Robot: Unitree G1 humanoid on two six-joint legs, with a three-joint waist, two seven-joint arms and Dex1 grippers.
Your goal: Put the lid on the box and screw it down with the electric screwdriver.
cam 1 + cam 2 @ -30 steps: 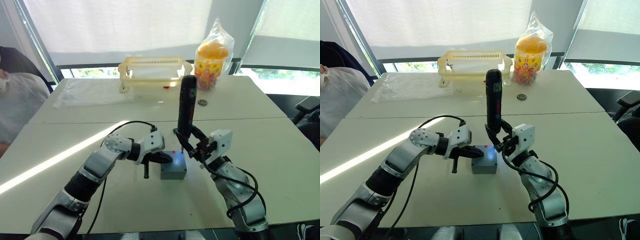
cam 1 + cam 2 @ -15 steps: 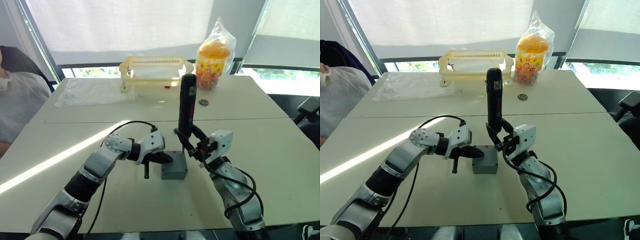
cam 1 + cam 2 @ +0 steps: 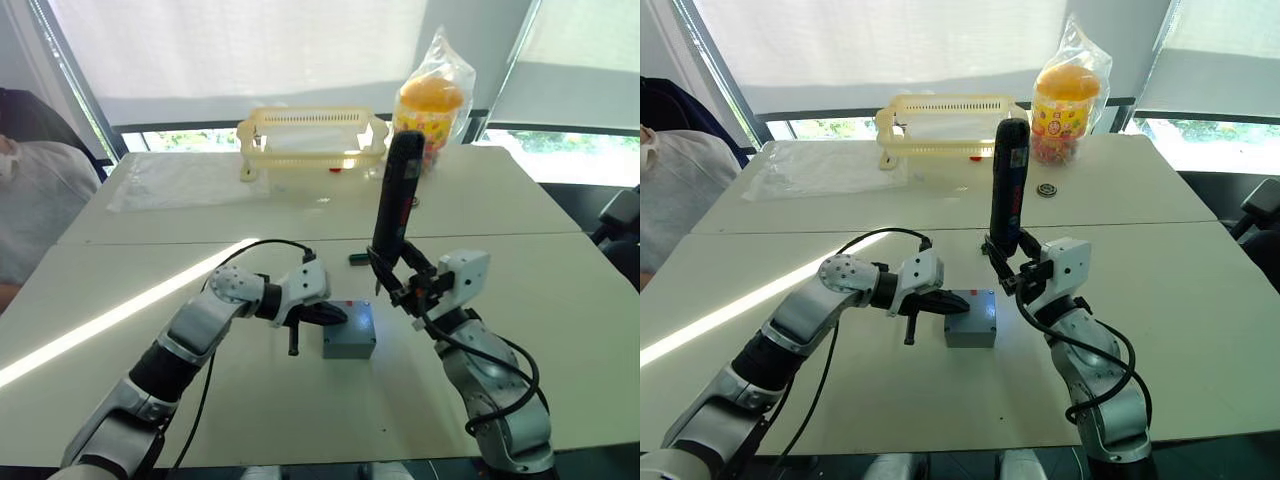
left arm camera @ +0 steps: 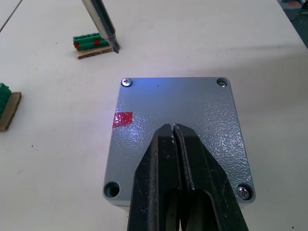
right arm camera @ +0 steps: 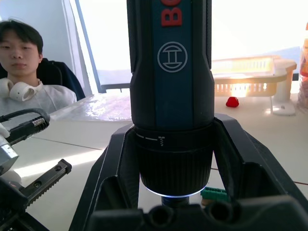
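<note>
Grey-blue speckled plastic: the lid (image 4: 177, 134) sits square on the box (image 3: 349, 340), which rests on the pale table (image 3: 560, 280) between my two arms. The lid is a flat plate with rounded corners. In the left wrist view, screw heads show in three of its corner holes, one beside a small red mark (image 4: 122, 119); the other hole looks empty. A faint blue glow lies on its grainy surface.

My left gripper (image 3: 335, 316) lies flat on the lid, its two smooth black fingers (image 4: 163, 163) pressed together, holding nothing.

My right gripper (image 3: 1012, 262) is clamped around the lower end of the screwdriver (image 3: 395, 195), a fat black cylinder with a ribbed collar and a lit ring at its base. Its long axis runs nearly upright, the top leaning a little away from me and to my right. The thin metal bit (image 4: 102, 24) points down at the table just beyond the far edge of the box, tip off the lid and near a small green terminal block (image 4: 92, 42) on a cardboard scrap.

Further back on the table stand a yellow slotted basket (image 3: 310, 140), a clear bag holding an orange-lidded jar (image 3: 428, 105), and a clear plastic sheet (image 3: 185, 180). A person (image 5: 21, 72) in white sits at the table's left edge.
</note>
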